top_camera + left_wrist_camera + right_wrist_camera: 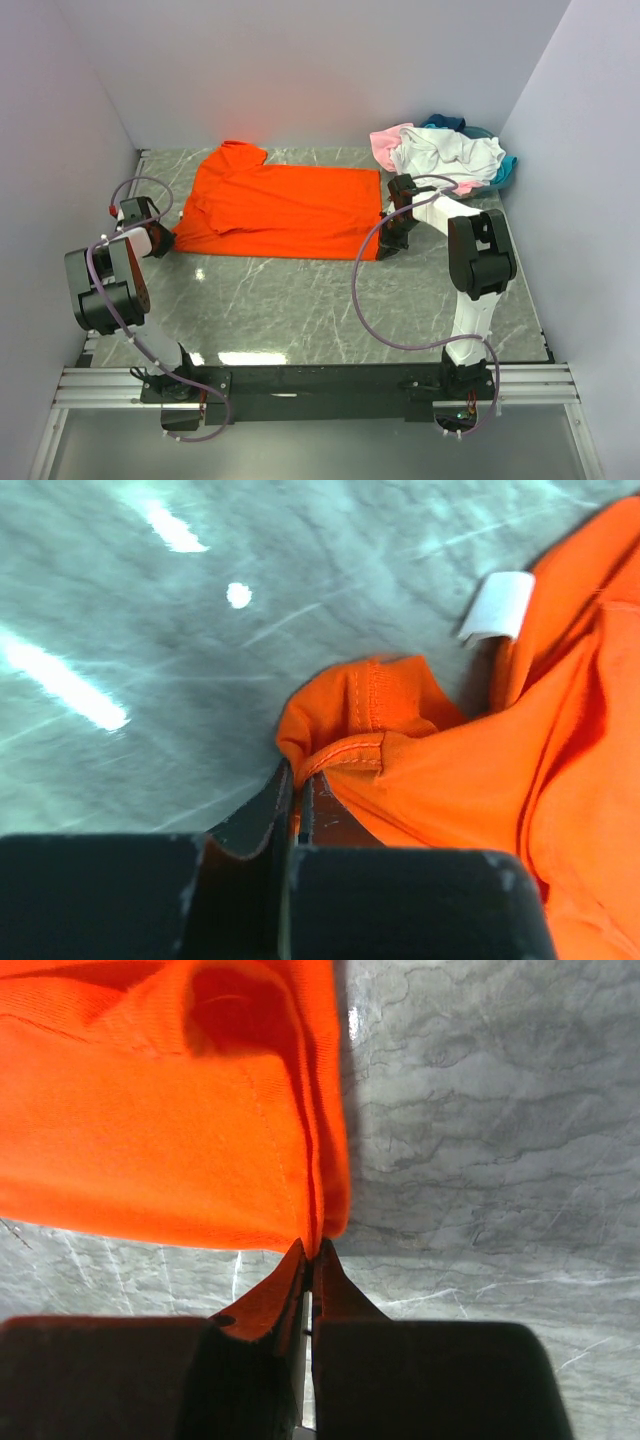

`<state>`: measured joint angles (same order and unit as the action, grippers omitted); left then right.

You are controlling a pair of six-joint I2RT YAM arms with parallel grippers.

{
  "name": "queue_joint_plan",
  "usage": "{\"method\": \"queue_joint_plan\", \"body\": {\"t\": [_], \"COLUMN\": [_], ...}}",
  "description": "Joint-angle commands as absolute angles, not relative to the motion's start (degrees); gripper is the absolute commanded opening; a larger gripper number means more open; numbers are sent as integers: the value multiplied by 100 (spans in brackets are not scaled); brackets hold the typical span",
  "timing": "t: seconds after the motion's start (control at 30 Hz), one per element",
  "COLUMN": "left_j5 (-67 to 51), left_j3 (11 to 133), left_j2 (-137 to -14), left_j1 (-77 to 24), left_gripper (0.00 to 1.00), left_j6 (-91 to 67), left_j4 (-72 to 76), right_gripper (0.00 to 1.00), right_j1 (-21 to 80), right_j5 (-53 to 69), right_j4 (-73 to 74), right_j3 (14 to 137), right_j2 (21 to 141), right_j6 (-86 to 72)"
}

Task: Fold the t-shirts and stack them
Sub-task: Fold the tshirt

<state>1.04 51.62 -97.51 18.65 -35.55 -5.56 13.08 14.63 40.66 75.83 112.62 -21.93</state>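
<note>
From above, the orange shirt (pixel 280 205) lies spread on the surface (pixel 300 310) between the two grippers. The left gripper (pixel 163 240) is at its near left corner and the right gripper (pixel 390 238) at its near right corner. The other shirts (pixel 445 150) are in a heap beyond the right gripper.

In the left wrist view, the jaws are closed on a hemmed corner.

In the right wrist view, the jaws pinch a doubled edge at their tips.

I think both should lift together at equal height, with the cloth tight between them, so the fold comes straight.

One orange t-shirt (pixel 290 210); several heaped t-shirts (pixel 445 152); two claws (pixel 296 780) (pixel 310 1252).
</note>
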Motion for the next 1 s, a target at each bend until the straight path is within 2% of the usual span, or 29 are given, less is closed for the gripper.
{"method": "queue_joint_plan", "body": {"t": [0.0, 0.43, 0.63, 0.73, 0.83, 0.97], "left_j5": [773, 1116, 1318, 1441, 1564, 1696], "left_j3": [5335, 5511, 5476, 5493, 5528, 5520], "left_j2": [-9449, -9106, -8851, -8746, -8666, -8570], "left_j1": [1881, 1881, 1881, 1881, 1881, 1881], "left_gripper": [0, 1, 6, 11, 24, 37], "left_j6": [-3261, -2725, -2540, -2470, -2409, -2399], "left_j4": [-922, -1582, -1933, -2048, -2144, -2206], "right_gripper": [0, 0, 0, 0, 0, 0], "right_j1": [1283, 1397, 1538, 1591, 1608, 1643], "right_j5": [1283, 1204, 1064, 1037, 976, 914], "right_j4": [4245, 4421, 4658, 4720, 4737, 4737], "right_j3": [7471, 7278, 7050, 6891, 6733, 6566], "right_j2": [11110, 10951, 10776, 10688, 10591, 10459], "right_j6": [-2109, -2162, -2267, -2312, -2373, -2461]}}
